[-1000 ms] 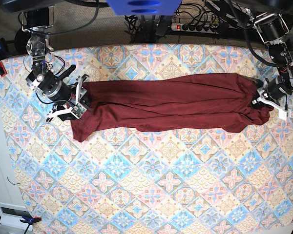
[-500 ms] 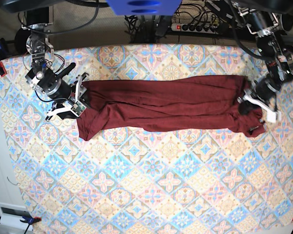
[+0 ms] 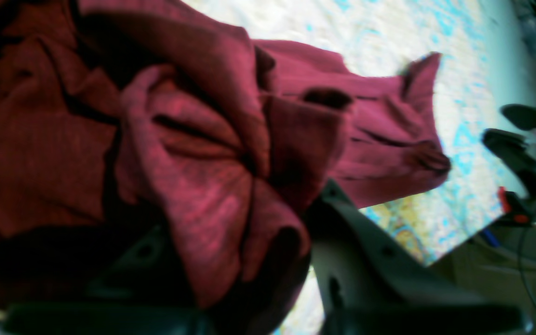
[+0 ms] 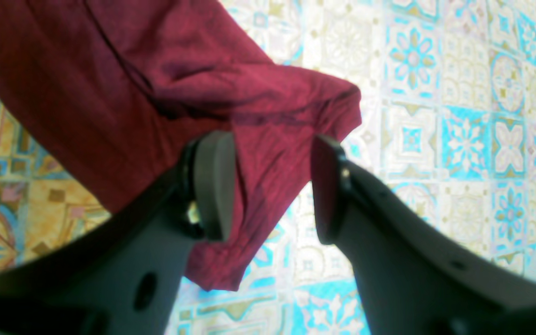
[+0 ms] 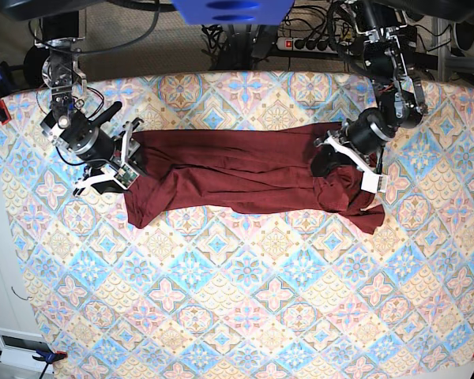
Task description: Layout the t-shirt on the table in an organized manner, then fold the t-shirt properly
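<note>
T-shirt point(image 5: 245, 175) lies bunched in a long strip across the far half of the table point(image 5: 245, 316). Our left gripper point(image 5: 344, 158) pinches its bunched end, we judge to fold it inward. Our right gripper point(image 4: 268, 186) has its jaws spread astride the other end's corner, likely just steadying it.
</note>
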You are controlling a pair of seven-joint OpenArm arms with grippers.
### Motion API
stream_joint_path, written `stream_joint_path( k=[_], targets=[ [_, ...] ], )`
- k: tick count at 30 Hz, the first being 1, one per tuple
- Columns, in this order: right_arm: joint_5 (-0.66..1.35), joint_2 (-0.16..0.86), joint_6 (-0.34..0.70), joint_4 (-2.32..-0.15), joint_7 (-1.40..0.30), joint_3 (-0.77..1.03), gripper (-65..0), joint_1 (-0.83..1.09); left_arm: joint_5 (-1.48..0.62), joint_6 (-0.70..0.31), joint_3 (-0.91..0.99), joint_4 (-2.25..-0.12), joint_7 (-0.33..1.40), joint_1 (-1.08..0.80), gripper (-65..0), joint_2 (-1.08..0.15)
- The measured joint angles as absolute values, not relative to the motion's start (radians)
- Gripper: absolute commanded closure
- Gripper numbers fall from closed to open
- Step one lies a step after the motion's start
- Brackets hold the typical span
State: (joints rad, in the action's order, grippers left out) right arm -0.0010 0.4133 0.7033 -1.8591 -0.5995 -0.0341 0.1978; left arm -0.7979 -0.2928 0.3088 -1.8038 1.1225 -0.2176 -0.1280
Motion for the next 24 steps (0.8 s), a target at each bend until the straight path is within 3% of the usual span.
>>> stream_joint_path(
  k=[12,14,19,24],
  targets=[
    [-0.001,0.413,0.704,-1.859,-0.599,-0.034,-25.4,0.199,-0.786,-0.286,0.295,-1.714,1.13,-0.152,0.0,-0.019],
    [-0.001,0.413,0.703,-1.859,-0.599,-0.034,-25.4,0.199,-0.788,-0.286,0.256,-1.714,1.122,-0.143,-6.5,-0.025],
    [-0.001,0.413,0.704,-1.859,-0.599,-0.034,-25.4,0.199,-0.794,-0.289,0.204,-1.741,1.199,-0.154,-29.6,-0.031],
    [-0.001,0.413,0.704,-1.859,-0.599,-0.034,-25.4,0.199,-0.914,-0.296,0.217,-1.828,1.226,-0.152,-40.2,-0.069]
  ],
)
